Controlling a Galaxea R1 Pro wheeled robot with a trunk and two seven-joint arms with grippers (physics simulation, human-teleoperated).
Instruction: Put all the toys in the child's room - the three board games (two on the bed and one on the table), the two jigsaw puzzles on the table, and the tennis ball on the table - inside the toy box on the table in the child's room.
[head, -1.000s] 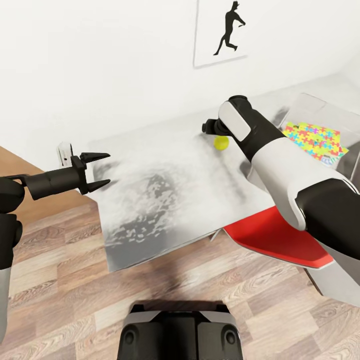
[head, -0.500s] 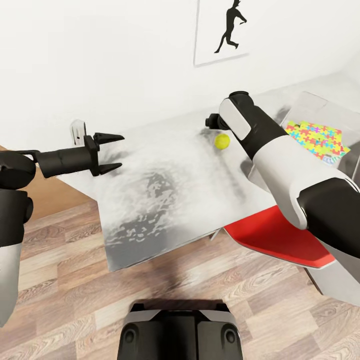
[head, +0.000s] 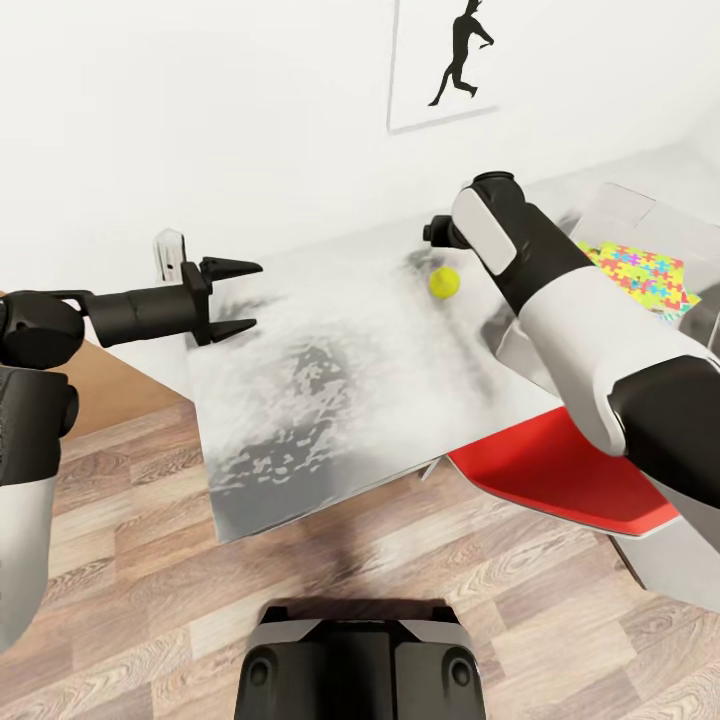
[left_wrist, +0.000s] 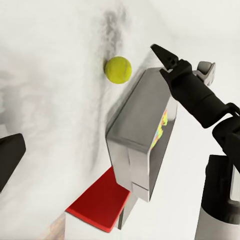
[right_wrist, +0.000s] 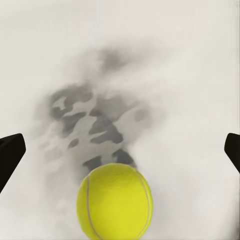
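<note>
Tennis ball (head: 443, 282) sits bare on the table (head: 330, 400), toward the far right of the pale top, nothing touching it. In your right wrist view the ball (right_wrist: 114, 201) lies between the two dark fingertips, one at each edge of the picture, so your right gripper (left_wrist: 165, 62) is spread wide with a clear gap on both sides of the ball. In the head view the right forearm reaches over the table's right side, with the wrist just beyond the ball at the far edge; the fingers themselves are hidden behind the arm there.

Toy box (head: 640, 225) stands just right of the ball, grey thin walls, partly covered by your right arm. Jigsaw puzzles (head: 640, 275) lie inside it, their many-coloured pattern showing over the wall. From the left wrist view the box (left_wrist: 132, 125) shows as a grey block with the ball (left_wrist: 118, 69) close beside one corner, apart from it.

Your left gripper (head: 232, 297) hangs over the table's far left corner, well apart from the ball, its two pointed fingers spread, nothing between them.

Red chair (head: 560, 480) is tucked at the table's near right edge. Wood-plank floor (head: 150, 600) lies nearer. A framed silhouette picture (head: 450, 60) hangs on the white wall behind.
</note>
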